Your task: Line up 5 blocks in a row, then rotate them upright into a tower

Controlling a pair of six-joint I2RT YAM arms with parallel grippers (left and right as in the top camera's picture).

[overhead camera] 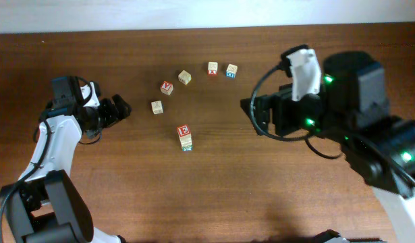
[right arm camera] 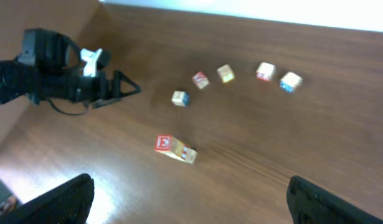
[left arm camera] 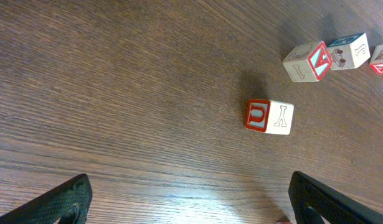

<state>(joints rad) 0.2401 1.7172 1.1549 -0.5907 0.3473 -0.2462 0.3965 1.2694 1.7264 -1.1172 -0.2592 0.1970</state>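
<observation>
Seven pale-wood blocks lie mid-table. The red "E" block [overhead camera: 184, 130] [right arm camera: 164, 144] touches a second block [overhead camera: 187, 144] [right arm camera: 185, 153]. A third block [overhead camera: 156, 106] [left arm camera: 269, 116] [right arm camera: 180, 98] lies left of them, and a plain-topped one [overhead camera: 185, 77] [right arm camera: 225, 73] and a blue-printed one [overhead camera: 231, 70] [right arm camera: 291, 81] sit farther back. My left gripper [overhead camera: 124, 108] [left arm camera: 190, 194] is open and empty, just left of the third block. Right of the group my right gripper [overhead camera: 250, 115] [right arm camera: 192, 194] hangs open and empty above the table.
A red "V" cube [overhead camera: 167, 88] [left arm camera: 310, 61] [right arm camera: 200, 79] and a red "X" cube [overhead camera: 212, 68] [right arm camera: 264, 71] lie among the blocks. The brown wooden table [overhead camera: 214, 196] ends at a pale strip along the far edge.
</observation>
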